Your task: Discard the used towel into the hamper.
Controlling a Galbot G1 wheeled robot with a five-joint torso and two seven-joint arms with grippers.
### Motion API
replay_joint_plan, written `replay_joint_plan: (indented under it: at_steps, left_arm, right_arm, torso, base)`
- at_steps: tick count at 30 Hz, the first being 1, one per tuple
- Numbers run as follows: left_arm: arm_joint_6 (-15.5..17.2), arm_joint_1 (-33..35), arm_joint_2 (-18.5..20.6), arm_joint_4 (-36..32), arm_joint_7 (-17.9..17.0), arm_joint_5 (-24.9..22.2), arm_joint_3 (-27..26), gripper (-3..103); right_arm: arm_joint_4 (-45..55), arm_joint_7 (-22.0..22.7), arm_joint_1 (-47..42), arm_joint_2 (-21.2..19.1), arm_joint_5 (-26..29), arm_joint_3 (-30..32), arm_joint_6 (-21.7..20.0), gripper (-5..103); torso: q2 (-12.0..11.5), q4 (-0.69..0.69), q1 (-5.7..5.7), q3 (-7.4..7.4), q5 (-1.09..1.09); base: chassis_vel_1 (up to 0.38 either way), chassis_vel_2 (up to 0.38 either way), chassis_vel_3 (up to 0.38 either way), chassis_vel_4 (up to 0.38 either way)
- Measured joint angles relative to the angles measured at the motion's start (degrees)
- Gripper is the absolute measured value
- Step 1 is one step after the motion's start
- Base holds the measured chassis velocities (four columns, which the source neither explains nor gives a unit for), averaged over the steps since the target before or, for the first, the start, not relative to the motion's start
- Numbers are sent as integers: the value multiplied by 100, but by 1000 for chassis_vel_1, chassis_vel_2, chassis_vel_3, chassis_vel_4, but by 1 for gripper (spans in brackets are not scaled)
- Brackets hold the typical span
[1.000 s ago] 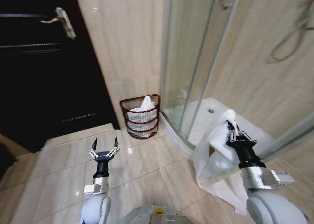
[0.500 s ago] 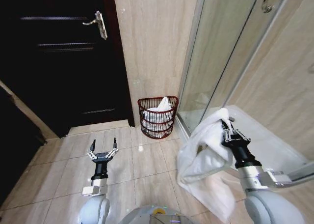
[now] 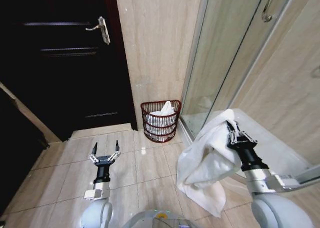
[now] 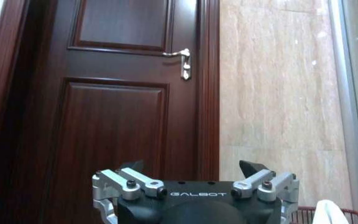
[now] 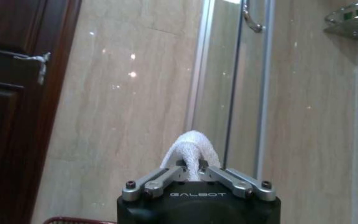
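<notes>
Currently my right gripper (image 3: 234,131) is clamped on a fold of the white towel (image 3: 206,165), which hangs below it above the floor tiles (image 3: 150,173). My left gripper (image 3: 105,151) hovers low with fingers spread wide, holding nothing. Farther off, the hamper (image 3: 160,121) stands against the wall beside the shower door (image 3: 225,53), white cloth (image 3: 164,111) inside. The left wrist view adds the dark door's handle (image 4: 182,63).
</notes>
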Motion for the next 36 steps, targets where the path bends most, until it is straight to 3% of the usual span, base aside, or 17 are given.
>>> replay_joint_plan:
  at_steps: [36]
  left_arm:
    - [-41,-29,12,28,44,-10,-32,100]
  right_arm:
    - [0,-11,111,-56,26,75,8,2]
  torso:
    - [822,1,255,567,0]
  base:
    - [17,15,18,15]
